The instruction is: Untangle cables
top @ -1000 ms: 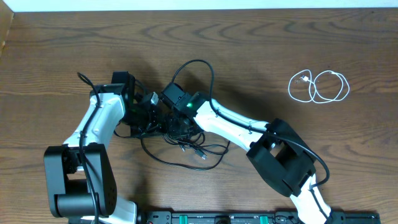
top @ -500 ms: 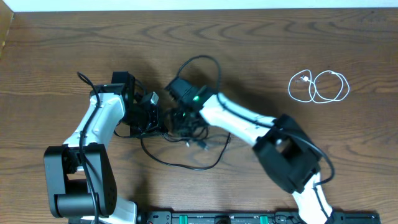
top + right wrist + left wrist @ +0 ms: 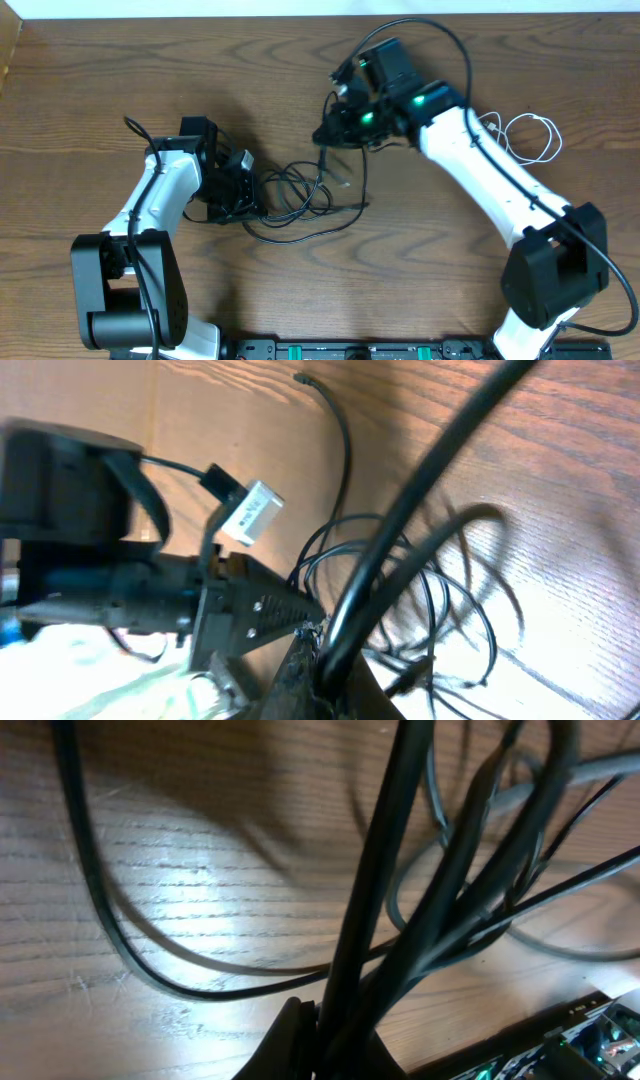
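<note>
A tangle of black cables (image 3: 300,198) lies on the wooden table between the arms. My left gripper (image 3: 250,192) is shut on one end of the bundle; in the left wrist view several black strands (image 3: 420,920) run out of its fingers (image 3: 335,1042). My right gripper (image 3: 328,132) is shut on one black cable (image 3: 400,530) and holds it above the table, up and to the right of the tangle. In the right wrist view its fingers (image 3: 322,665) pinch that strand, with the tangle (image 3: 440,600) below. The white cable (image 3: 530,140) lies coiled at the far right.
My left gripper also shows in the right wrist view (image 3: 270,610), close to the strand I hold. A loose black plug end (image 3: 340,180) hangs below my right gripper. A dark equipment rail (image 3: 400,350) runs along the table's front edge.
My right gripper has moved up and to the right, away from the tangle, drawing a black cable with it. The tangle has stretched out. My left arm has stayed put.
</note>
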### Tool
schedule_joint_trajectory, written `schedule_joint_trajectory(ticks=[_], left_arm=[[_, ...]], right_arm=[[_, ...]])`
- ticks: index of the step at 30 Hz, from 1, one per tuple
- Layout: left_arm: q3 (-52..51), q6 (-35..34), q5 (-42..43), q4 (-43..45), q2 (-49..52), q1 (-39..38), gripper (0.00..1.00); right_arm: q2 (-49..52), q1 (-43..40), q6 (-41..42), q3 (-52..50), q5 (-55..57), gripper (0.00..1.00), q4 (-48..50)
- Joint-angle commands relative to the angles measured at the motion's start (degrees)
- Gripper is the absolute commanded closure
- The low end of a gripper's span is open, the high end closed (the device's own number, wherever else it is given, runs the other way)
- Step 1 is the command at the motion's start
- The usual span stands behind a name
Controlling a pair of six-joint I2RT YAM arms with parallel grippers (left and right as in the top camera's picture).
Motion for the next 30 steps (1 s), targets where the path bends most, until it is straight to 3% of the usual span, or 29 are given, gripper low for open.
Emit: schedule_joint_trajectory(ticks=[1,9,20,30], left_arm=[[-0.59,0.11,-1.68,-0.44,0.44,0.09,0.92],[-0.61,-0.02,-1.70,0.13,0.44,0.13,0.92],[-0.61,-1.01,-1.70,0.74,0.44,0.13,0.92],[-0.61,-1.40,0.17,0.72,0.44,0.13,0.92]], right_arm=[[-1.01,-4.22,-4.24,0.33,-5.77,0.99,-2.56],[-1.01,-6.84,-13.22,0.22,3.32,0.99,-14.25],[-0.87,-6.91,-14.21,0.15,37.53,0.99,-23.52],[-0.61,-6.93,-13.60,-3.65,42.05,0.99,-24.76]])
